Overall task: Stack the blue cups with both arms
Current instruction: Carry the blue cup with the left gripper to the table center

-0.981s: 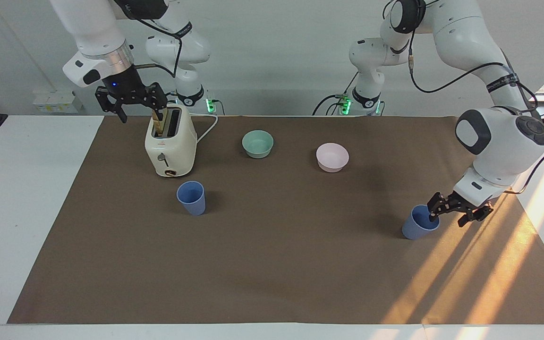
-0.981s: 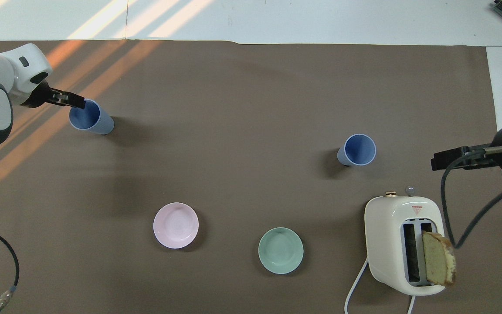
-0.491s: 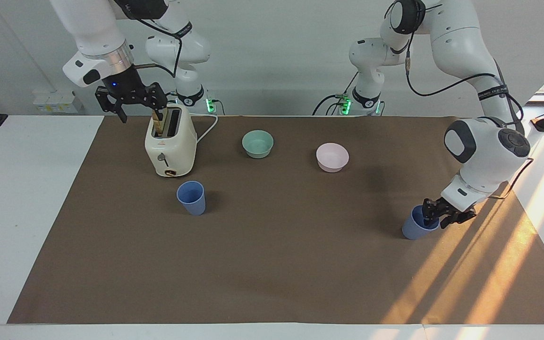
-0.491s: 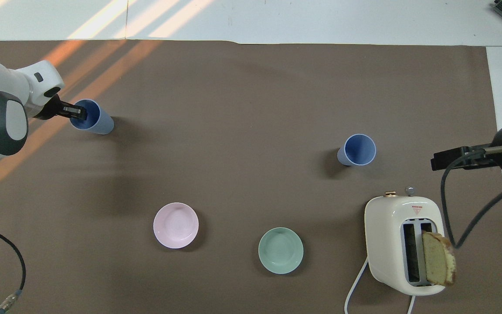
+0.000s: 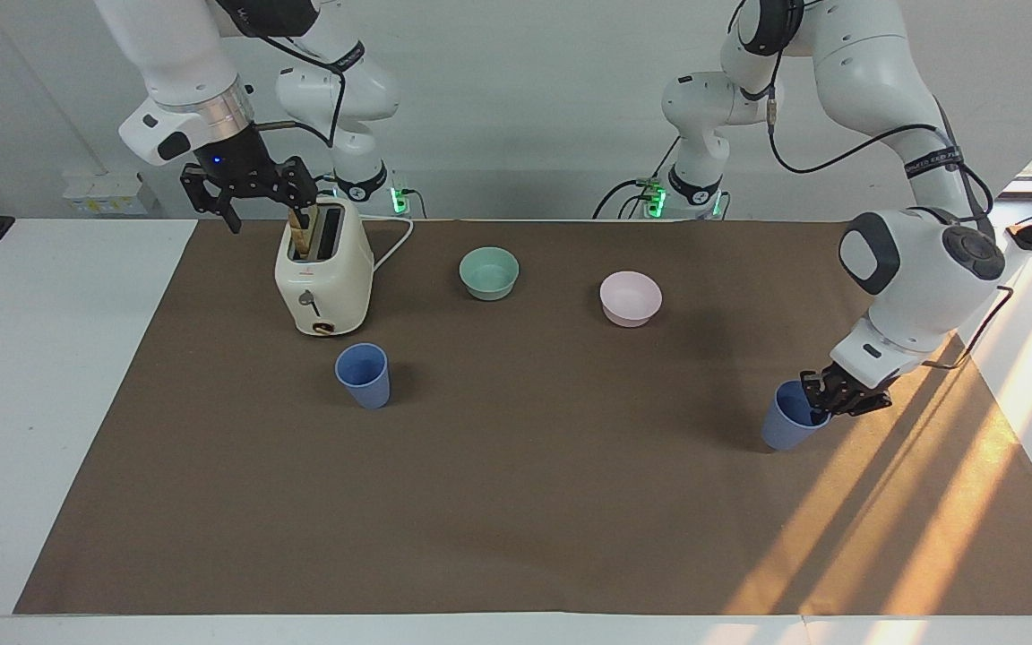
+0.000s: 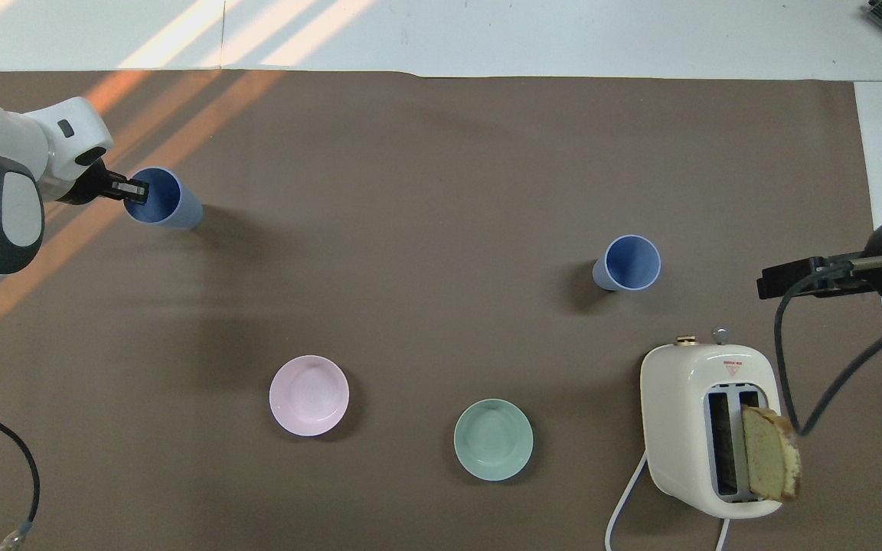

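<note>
Left gripper (image 5: 819,400): lower right of facing view, newly clenched on rim of blue cup (image 5: 788,427), slightly tilted; grasp secured, lift next. Second blue cup (image 5: 364,374): centre-left, before toaster (image 5: 323,273). Right gripper (image 5: 249,194): upper left, released, waiting.

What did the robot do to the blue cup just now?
The left pincer closed on the rim of the blue cup at the left arm's end and tipped it a little. The other blue cup, both bowls, the toaster and the waiting right pincer stayed put.
</note>
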Controlling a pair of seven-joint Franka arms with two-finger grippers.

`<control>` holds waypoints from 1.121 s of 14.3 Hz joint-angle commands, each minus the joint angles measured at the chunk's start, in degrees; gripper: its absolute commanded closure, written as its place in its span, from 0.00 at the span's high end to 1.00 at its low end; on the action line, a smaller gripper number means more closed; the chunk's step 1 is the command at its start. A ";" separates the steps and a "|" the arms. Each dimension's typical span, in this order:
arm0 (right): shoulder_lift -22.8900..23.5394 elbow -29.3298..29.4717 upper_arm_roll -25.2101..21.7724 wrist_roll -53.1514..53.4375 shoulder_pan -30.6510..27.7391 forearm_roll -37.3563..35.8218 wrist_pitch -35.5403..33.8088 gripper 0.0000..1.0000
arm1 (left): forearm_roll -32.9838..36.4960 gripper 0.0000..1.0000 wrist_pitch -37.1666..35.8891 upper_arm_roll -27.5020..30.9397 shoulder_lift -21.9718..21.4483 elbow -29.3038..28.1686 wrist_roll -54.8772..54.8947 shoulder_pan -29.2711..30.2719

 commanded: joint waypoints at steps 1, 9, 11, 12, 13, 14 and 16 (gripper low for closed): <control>-1.25 -1.47 0.51 -1.64 -1.07 0.67 0.79 1.00 | 0.09 0.00 -0.73 0.84 -3.24 -1.73 -6.58 -7.35; -1.25 -1.47 0.51 -1.64 -1.07 0.67 0.79 1.00 | 0.27 0.00 9.11 0.66 -3.50 -10.34 -27.78 -26.79; -1.25 -1.47 0.51 -1.64 -1.07 0.67 0.79 1.00 | 0.18 0.00 9.65 0.48 -3.60 -10.87 -30.16 -28.72; -1.25 -1.47 0.51 -1.64 -1.07 0.67 0.79 1.00 | -0.08 0.00 10.17 0.48 -3.07 -11.05 -31.48 -30.04; -1.25 -1.47 0.51 -1.64 -1.07 0.67 0.88 1.00 | -0.26 0.00 10.87 0.48 -3.07 -11.05 -32.36 -30.40; -1.25 -1.47 0.51 -1.64 -1.07 0.67 0.88 1.00 | -0.52 0.00 10.88 0.40 -3.07 -10.96 -32.28 -30.40; -1.25 -1.47 0.51 -1.64 -1.07 0.67 0.88 1.00 | -0.87 0.66 9.39 0.40 -3.24 -11.05 -32.10 -30.40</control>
